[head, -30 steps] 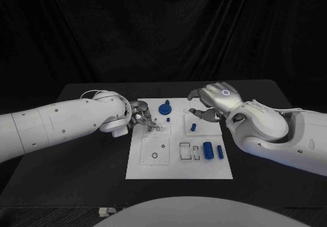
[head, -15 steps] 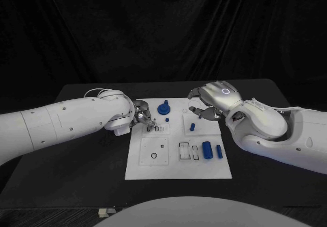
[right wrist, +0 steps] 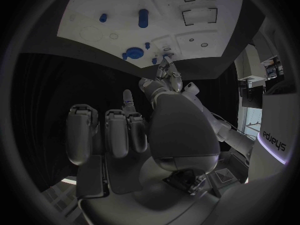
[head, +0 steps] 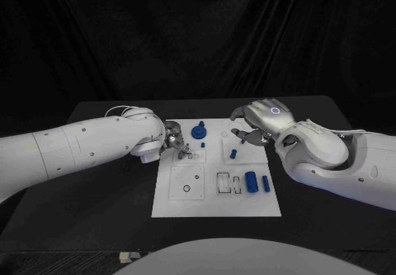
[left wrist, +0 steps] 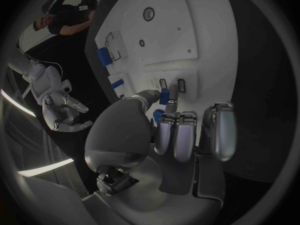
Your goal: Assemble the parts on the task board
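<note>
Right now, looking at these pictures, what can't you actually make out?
- Head view: whether the left robot hand has its small blue part seated in the board; too small, fingers cover it.
- Left wrist view: the part is half hidden behind the fingers.
- Head view: the right robot hand's palm faces away, so whether it holds anything is unclear.

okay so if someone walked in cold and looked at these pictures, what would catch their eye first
Most striking is the white task board in the middle of the black table, dotted with blue parts. The left hand pinches a small blue part over slots at the board's far left. The right hand hovers at the far right, near a small blue peg.
</note>
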{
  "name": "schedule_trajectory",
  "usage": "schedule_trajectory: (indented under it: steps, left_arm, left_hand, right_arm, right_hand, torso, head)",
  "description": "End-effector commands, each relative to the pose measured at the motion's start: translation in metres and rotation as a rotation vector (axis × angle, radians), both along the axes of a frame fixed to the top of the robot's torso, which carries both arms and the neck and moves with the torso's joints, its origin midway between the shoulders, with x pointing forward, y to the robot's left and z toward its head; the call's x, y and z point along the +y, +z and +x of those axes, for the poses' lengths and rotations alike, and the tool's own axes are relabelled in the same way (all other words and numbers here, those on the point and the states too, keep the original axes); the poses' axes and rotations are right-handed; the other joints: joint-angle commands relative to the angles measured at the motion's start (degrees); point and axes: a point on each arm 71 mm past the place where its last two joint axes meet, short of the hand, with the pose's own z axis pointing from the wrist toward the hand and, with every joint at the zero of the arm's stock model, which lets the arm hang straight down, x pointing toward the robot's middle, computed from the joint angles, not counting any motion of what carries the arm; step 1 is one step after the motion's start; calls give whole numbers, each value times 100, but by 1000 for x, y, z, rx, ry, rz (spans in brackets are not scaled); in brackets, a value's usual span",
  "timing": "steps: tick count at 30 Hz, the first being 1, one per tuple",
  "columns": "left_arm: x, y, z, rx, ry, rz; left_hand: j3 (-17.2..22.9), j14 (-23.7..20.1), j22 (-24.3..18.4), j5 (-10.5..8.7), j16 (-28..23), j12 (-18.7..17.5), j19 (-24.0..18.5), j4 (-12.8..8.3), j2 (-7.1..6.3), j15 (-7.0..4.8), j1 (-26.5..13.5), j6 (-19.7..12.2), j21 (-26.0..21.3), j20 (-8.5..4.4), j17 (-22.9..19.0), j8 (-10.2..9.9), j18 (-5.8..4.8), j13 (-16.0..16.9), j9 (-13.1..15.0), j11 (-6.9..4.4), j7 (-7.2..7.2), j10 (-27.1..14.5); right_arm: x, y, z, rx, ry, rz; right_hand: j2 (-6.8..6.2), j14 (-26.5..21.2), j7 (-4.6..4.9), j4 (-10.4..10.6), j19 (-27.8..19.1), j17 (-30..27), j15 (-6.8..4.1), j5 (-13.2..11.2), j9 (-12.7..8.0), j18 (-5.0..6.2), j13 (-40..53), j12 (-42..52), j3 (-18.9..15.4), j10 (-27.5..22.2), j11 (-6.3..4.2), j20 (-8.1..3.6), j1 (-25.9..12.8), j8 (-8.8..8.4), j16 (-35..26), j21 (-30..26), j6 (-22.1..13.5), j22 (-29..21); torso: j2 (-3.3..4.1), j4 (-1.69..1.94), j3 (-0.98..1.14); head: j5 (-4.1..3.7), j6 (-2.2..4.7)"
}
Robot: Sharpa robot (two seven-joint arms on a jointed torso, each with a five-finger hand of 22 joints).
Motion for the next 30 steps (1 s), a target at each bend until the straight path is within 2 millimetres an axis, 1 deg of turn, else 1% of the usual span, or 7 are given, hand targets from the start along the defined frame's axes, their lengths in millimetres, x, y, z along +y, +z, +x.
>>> schedule_trajectory:
  steps: [1,5,9,14,30]
  left_arm:
    - [-4,-1,-1,22,-12,10]
    - [-6,-1,-1,26,-18,13]
    - [-8,-2,-1,31,-21,17]
    - [-9,-4,-1,39,-22,25]
    - [-11,-9,0,52,-22,35]
  left_hand:
    - [277,615,1139,-28,15,6,45,-298,36,-39,-48,77,16,-3,1506,-23,-32,1396,-9,-30,-56,501]
    - [277,615,1140,-38,15,7,46,-301,36,-38,-58,74,17,-3,1506,-29,-33,1397,-12,-29,-56,502]
    - [277,615,1138,-42,15,9,43,-303,37,-38,-61,73,12,-3,1506,-31,-31,1398,-13,-29,-56,503]
    - [276,615,1138,-53,15,7,44,-306,38,-38,-73,70,10,-2,1506,-39,-31,1396,-17,-28,-54,501]
    - [276,615,1136,-96,15,-3,43,-318,48,-36,-112,62,4,-1,1506,-62,-30,1386,-29,-25,-51,494]
  right_arm:
    - [-3,-2,0,4,-23,5]
    - [-4,-4,0,10,-26,2]
    - [-5,-6,0,15,-29,0]
    - [-6,-8,0,20,-32,-4]
    - [-6,-11,0,35,-39,-6]
  right_hand:
    - [46,385,-10,-6,257,361,-11,36,-9,-28,1509,20,41,601,-25,4,3,19,-37,-29,39,1247]
    - [46,385,-10,-6,257,361,-11,36,-9,-28,1509,20,41,601,-25,4,3,19,-37,-29,39,1247]
    - [55,384,-12,-4,256,356,-12,40,-12,-27,1509,20,49,601,-24,3,3,19,-39,-31,42,1246]
    - [55,384,-12,-4,256,356,-12,40,-12,-27,1509,20,49,601,-24,3,3,19,-39,-31,42,1246]
    - [73,378,-13,1,245,319,-12,51,-18,-21,1509,20,65,601,-20,2,-1,17,-53,-56,48,1238]
  torso:
    - [2,-3,2]
    - [-3,-10,3]
    - [-5,-8,3]
    - [-1,-5,5]
    - [-2,-1,1]
  head:
    - [-3,1]
    - [8,1]
    - [7,1]
    - [24,1]
    - [22,1]
